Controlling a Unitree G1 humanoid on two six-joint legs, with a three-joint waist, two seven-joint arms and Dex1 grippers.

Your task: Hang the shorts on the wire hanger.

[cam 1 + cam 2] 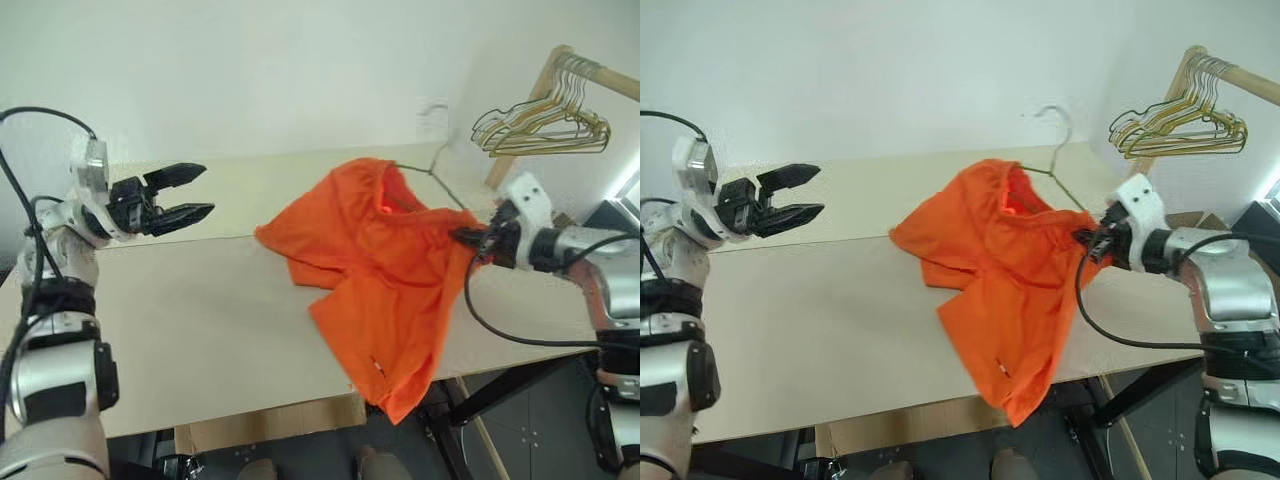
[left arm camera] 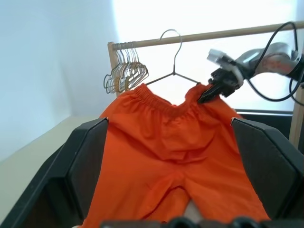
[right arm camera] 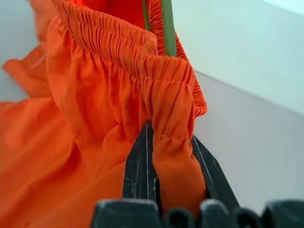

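The bright orange soft fabric shorts [image 1: 375,270] are held up over the pale beige tabletop [image 1: 200,330], one leg hanging over its near edge, with the thin greenish-grey wire hanger [image 1: 1060,165] inside the gathered waistband and its hook rising at 12 o'clock. At 3 o'clock the right end effector [image 1: 472,240] is clenched on the waistband. At 9 o'clock, well apart, the left end effector [image 1: 190,197] is released, its black fingers spread and empty.

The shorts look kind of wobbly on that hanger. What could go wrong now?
1. Only the right claw pinches the shorts, by the waistband. If it slips, they may slide off the hanger.
2. One leg already droops over the edge of the table, so its weight could drag the shorts down.
3. The left claw is open and away from the cloth, so nothing would catch them.
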